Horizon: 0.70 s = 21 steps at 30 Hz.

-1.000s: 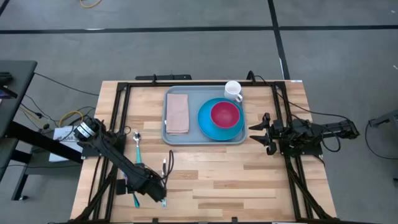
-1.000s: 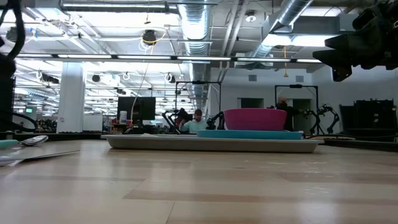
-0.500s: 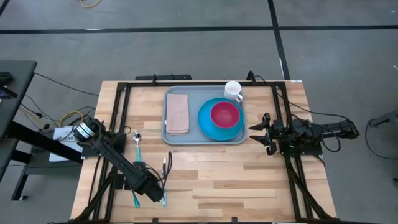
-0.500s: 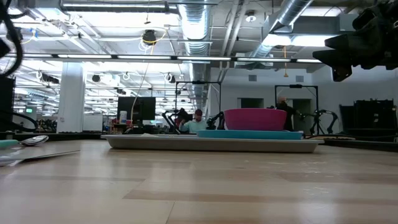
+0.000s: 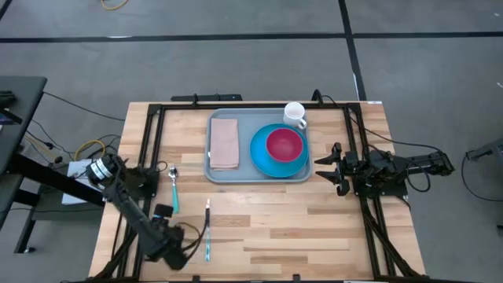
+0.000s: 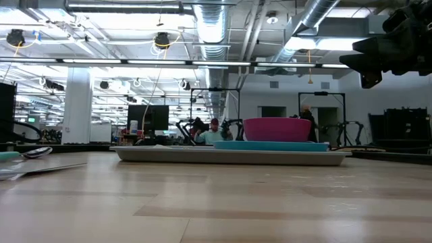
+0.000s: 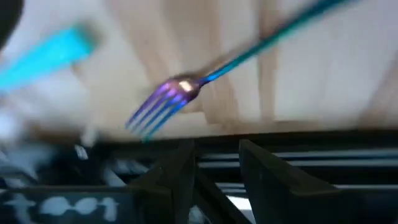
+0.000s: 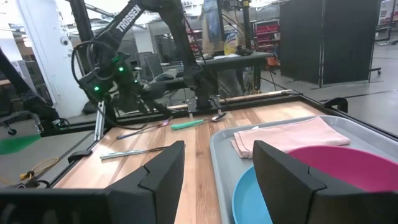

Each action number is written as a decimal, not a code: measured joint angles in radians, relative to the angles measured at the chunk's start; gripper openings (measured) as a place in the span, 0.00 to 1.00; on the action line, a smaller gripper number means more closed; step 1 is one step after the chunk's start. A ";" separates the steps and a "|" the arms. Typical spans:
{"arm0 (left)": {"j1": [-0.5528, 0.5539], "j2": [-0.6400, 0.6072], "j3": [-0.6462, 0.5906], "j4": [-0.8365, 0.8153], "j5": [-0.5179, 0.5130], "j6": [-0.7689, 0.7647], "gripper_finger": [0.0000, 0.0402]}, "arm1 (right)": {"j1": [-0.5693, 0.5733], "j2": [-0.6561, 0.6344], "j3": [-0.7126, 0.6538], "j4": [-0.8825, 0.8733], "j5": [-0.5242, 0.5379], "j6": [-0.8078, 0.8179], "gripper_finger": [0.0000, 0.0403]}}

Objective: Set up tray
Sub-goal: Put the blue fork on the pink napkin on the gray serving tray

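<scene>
The grey-blue tray (image 5: pixel 258 174) lies at the table's far middle. On it are a folded beige napkin (image 5: pixel 224 142), a blue plate (image 5: pixel 263 161) with a pink bowl (image 5: pixel 284 144), and a white mug (image 5: pixel 295 115) at its far right corner. A teal-handled spoon (image 5: pixel 174 187) and a knife (image 5: pixel 207 228) lie on the wood left of and nearer than the tray. A fork (image 7: pixel 165 102) with iridescent tines lies ahead of my left gripper (image 7: pixel 214 149), which is open near the table's near-left corner (image 5: pixel 181 242). My right gripper (image 5: pixel 328 169) is open, right of the tray.
A black frame (image 5: pixel 153 137) runs around the table top. Bare wood (image 5: pixel 299 228) stretches between the tray and the near edge. In the right wrist view the left arm (image 8: pixel 118 68) stands beyond the knife (image 8: pixel 134 151) and spoon (image 8: pixel 199 122). People show in the room behind.
My left arm has drawn back from the knife toward the table's near-left corner and has left the low view. The knife, spoon and tray lie where they were. My right arm has kept still.
</scene>
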 joint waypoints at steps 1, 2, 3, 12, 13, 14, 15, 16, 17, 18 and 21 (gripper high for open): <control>-0.029 0.000 -0.003 0.014 -0.014 0.045 0.29 | 0.000 0.000 0.000 0.000 0.000 0.000 0.45; -0.060 0.000 -0.004 0.030 -0.023 0.086 0.29 | 0.000 0.000 0.000 0.000 0.000 0.000 0.45; -0.092 0.000 -0.004 0.047 -0.034 0.123 0.29 | 0.000 0.000 0.000 0.000 0.000 0.000 0.45; -0.279 0.000 -0.004 0.098 -0.181 0.266 0.29 | 0.000 0.000 0.000 0.000 0.000 0.000 0.45; -0.286 0.000 -0.004 0.100 -0.202 0.276 0.29 | 0.000 0.000 0.000 0.000 0.000 0.000 0.45; -0.290 0.000 -0.004 0.103 -0.224 0.282 0.29 | 0.000 0.000 0.000 0.000 0.000 0.000 0.45; -0.292 0.000 -0.004 0.110 -0.244 0.283 0.29 | 0.000 0.000 0.000 0.000 0.000 0.000 0.45; -0.291 0.000 -0.004 0.121 -0.257 0.283 0.29 | 0.000 0.000 0.000 0.000 0.000 0.000 0.45; -0.290 0.000 -0.004 0.137 -0.269 0.284 0.29 | 0.000 0.000 0.000 0.000 0.000 0.000 0.45; -0.290 0.000 -0.004 0.156 -0.278 0.289 0.29 | 0.000 0.000 0.000 0.000 0.000 0.000 0.45; -0.288 0.000 -0.004 0.213 -0.306 0.315 0.29 | 0.000 0.000 0.000 0.000 0.000 0.000 0.45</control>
